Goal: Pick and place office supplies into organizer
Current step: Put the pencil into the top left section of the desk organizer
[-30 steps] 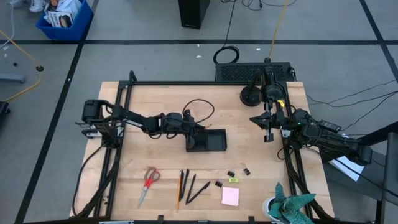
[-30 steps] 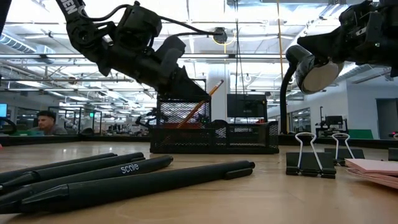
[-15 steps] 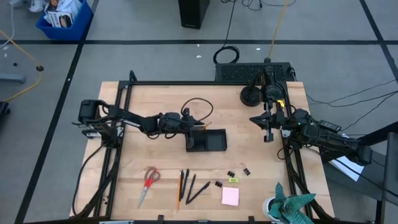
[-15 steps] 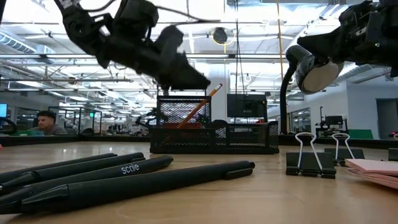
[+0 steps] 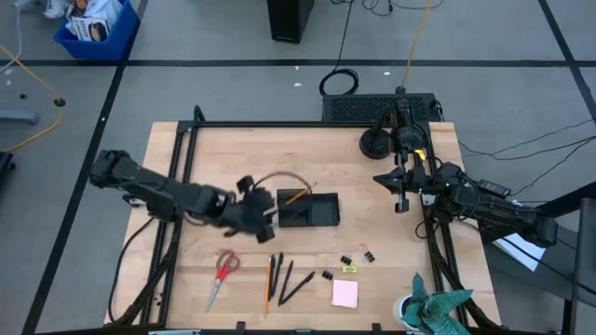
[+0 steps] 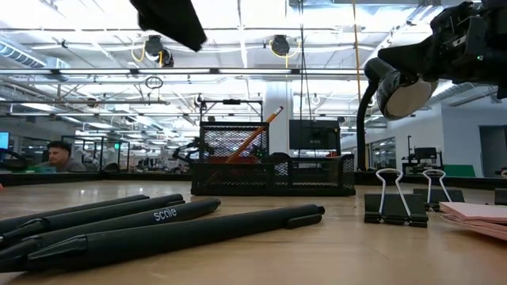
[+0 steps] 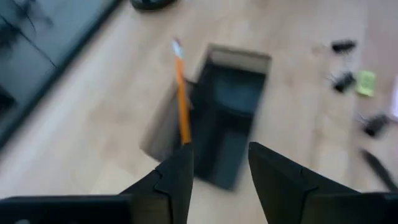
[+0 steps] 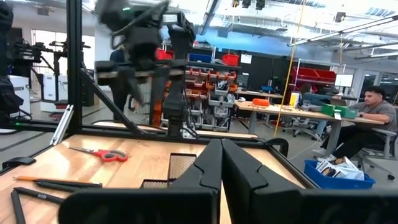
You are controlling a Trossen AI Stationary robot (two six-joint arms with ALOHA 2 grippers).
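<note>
Overhead, the left gripper (image 5: 264, 210) hangs just beside the left end of the organizer (image 5: 321, 210), a black divided tray near the middle of the wooden table (image 5: 233, 158). Its jaws stand apart and hold nothing, as the left wrist view shows, where the two dark fingers (image 7: 176, 175) frame the tray below them. One orange pencil (image 5: 297, 195) leans tilted in the organizer's tall mesh compartment at its left end; in the low view the same pencil (image 6: 255, 132) rises slantwise out of the mesh cup, sharpened point uppermost.

The right gripper (image 5: 402, 202) waits near the table's right edge, well apart from the organizer, with its jaws together, as the right wrist view (image 8: 221, 163) confirms.

Along the table's near edge lie the remaining supplies. The red-handled scissors (image 5: 222, 274) rest at the left of the row. Beside them lies a second orange pencil (image 5: 268, 285), then the black pens (image 5: 289, 281), which fill the foreground of the low view (image 6: 158, 226). To their right sit the small black binder clips (image 5: 358, 257), two of which stand upright in the low view (image 6: 395, 202). A small yellow pad (image 5: 349, 270) lies just beside the clips, and a pink sticky-note pad (image 5: 345, 294) lies nearer the table's edge. A teal plant in a white pot stands at the near right corner.

A person (image 8: 367, 118) sits in the room beyond the table.
</note>
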